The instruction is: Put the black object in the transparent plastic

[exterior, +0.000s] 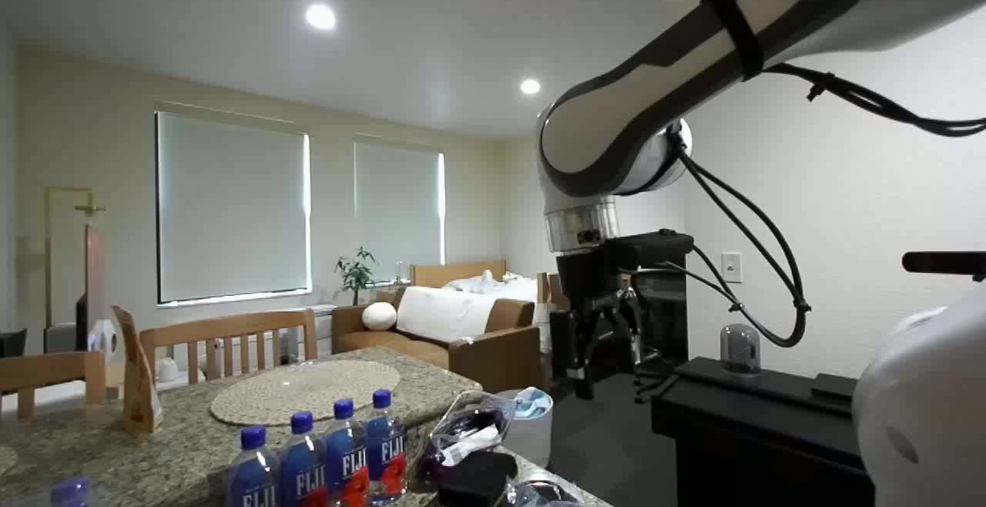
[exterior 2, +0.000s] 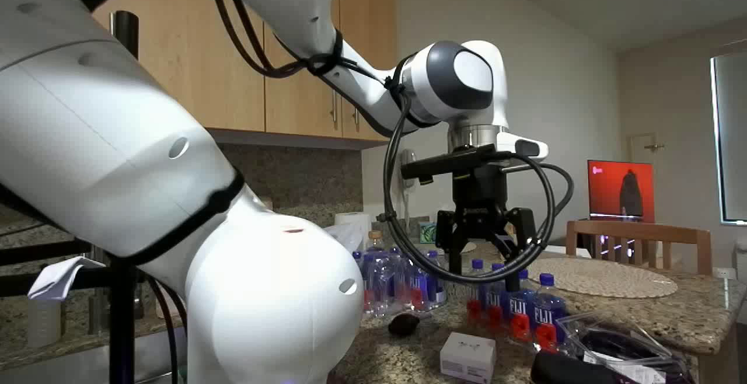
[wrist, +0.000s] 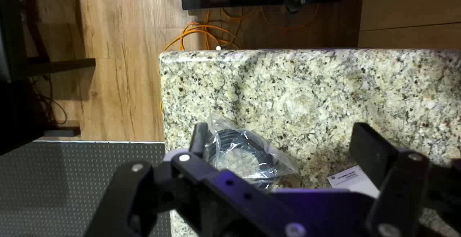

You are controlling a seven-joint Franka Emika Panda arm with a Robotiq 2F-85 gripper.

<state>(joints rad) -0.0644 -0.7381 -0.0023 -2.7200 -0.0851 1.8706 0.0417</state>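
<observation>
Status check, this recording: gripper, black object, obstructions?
Gripper open, nothing held, above the counter. Black object ungripped, beside clear plastic. Fiji bottles nearby may crowd approach.

A black case [exterior 2: 575, 370] lies well below the gripper [exterior 2: 483, 273]. Also below, a shiny, transparent plastic package [exterior 2: 620, 344] sits beside the case.

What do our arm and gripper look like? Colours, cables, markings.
White arm with dark grey wrist panel; black cables outside, held by black straps. Silvery metal collar at the wrist. Black gripper with jointed fingers and round metallic screws; faint lettering on its body, too small to read.
</observation>
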